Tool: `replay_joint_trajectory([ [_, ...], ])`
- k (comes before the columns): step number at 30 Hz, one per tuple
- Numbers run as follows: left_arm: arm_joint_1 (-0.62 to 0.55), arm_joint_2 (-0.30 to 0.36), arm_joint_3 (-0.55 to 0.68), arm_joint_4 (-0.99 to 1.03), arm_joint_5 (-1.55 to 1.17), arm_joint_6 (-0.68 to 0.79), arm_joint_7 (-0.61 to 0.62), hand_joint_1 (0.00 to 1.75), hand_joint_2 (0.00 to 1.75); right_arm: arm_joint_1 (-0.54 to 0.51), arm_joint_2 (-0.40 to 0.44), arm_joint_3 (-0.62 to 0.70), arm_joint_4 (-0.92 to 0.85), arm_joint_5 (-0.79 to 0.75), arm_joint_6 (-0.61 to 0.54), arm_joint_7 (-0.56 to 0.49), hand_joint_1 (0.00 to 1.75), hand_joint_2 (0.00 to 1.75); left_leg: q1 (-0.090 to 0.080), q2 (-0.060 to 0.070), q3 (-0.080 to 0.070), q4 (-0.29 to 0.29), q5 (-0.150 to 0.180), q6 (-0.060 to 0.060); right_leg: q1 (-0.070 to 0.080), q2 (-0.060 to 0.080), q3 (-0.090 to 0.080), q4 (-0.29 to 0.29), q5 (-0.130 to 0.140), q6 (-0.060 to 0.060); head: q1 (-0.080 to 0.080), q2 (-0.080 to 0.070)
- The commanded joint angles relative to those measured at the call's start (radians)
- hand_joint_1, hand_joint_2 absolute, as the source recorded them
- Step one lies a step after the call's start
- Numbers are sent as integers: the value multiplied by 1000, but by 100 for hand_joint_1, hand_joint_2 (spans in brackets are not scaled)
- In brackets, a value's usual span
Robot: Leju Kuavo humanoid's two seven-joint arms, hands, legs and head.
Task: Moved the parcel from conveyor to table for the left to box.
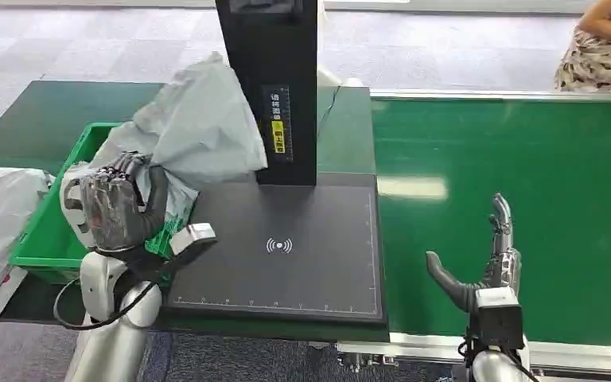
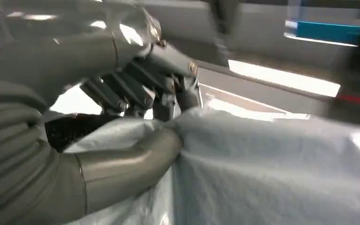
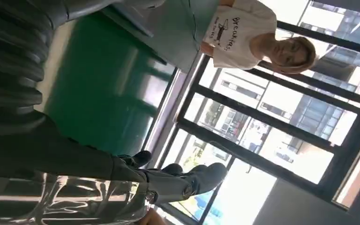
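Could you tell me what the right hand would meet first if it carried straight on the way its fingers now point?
Probably nothing soon: the right hand points away across the bare green conveyor belt, and that path looks free, though depth is uncertain.

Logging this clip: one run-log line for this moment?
left hand grips grey parcel over green bin | right hand open above conveyor

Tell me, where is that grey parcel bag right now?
In the head view the grey parcel is on the left, gripped by the robot's left hand above the green bin, beside the black scanner post.
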Motion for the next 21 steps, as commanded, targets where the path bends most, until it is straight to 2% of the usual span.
replay_joint_trajectory([
  [1, -202, 128, 169, 389, -100, -133, 262, 175, 175, -44, 21, -16, 57, 13, 20, 15, 0, 175, 0, 0, 4, -3, 1, -1, 0, 0, 3, -2, 1, -1, 0, 0],
  [3, -241, 156, 194, 462, -105, -178, 305, 175, 175, -56, 22, -13, 70, 15, 30, 20, 0, 175, 0, 0, 3, -1, 1, -2, 0, 1, 2, 0, 1, -2, 0, 0],
  [6, -321, 228, 198, 625, -92, -186, 337, 175, 175, -83, 20, -6, 99, 21, 38, 25, 0, 175, 0, 2, 3, -1, 1, -2, 1, 2, 1, 1, 2, -2, 0, 0],
  [9, -376, 271, 194, 750, -76, -175, 347, 175, 175, -86, 17, 1, 106, 21, 39, 25, 0, 175, 1, 2, 3, -1, 1, -2, 1, 2, 1, 1, 2, -3, -1, 0],
  [13, -424, 293, 205, 853, -40, -171, 351, 175, 175, -75, 12, 12, 103, 21, 40, 25, 0, 175, 1, 1, 2, -1, 2, -3, 1, 2, 1, 2, 1, -2, 0, 0],
  [14, -433, 300, 203, 872, -30, -155, 337, 80, 175, -72, 11, 15, 104, 20, 41, 24, 0, 175, 1, 1, 3, -2, 2, -3, 1, 2, 2, 0, 1, -2, -1, 0],
  [15, -436, 300, 203, 878, -27, -161, 335, 14, 175, -71, 11, 16, 104, 21, 41, 24, 0, 175, 1, 1, 2, -1, 2, -3, 1, 2, 1, 1, 1, -2, 0, 0],
  [16, -441, 299, 199, 887, -11, -172, 312, 0, 175, -69, 11, 16, 104, 21, 41, 24, 0, 175, 1, 1, 1, -1, 2, -3, 1, 2, 0, 1, 1, -2, 0, 0],
  [21, -411, 288, 163, 841, 33, -145, 268, 0, 175, -61, 14, 10, 102, 20, 39, 24, 0, 175, 1, 0, 1, -1, 2, -2, 1, 1, 1, 1, 1, -2, 0, 0],
])
